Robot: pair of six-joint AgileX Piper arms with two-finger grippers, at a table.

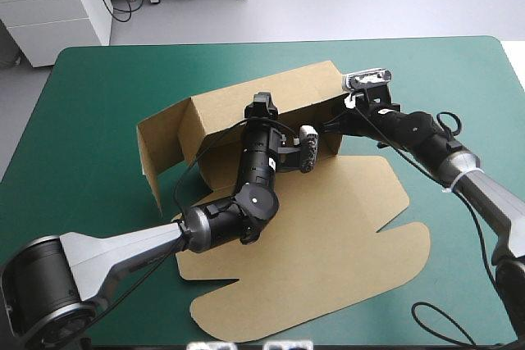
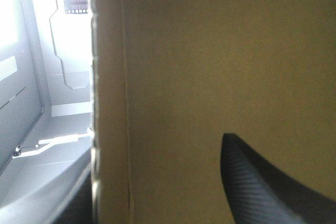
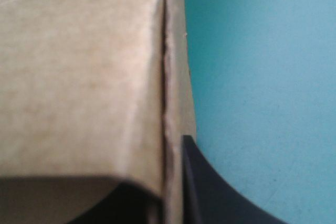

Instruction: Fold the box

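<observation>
The brown box (image 1: 328,243) is seen at the middle of the teal-green tabletop (image 1: 98,79), with its far walls raised and its wide lid panel laid flat toward the near edge. The left end effector (image 1: 262,104) is held at the back wall, inside the tray. Its black fingers (image 2: 262,192) are spread, with the wall's edge between them (one is half hidden behind the board). The right end effector (image 1: 343,120) is clamped on the wall's right end, a finger (image 3: 210,198) pressed against the board.
</observation>
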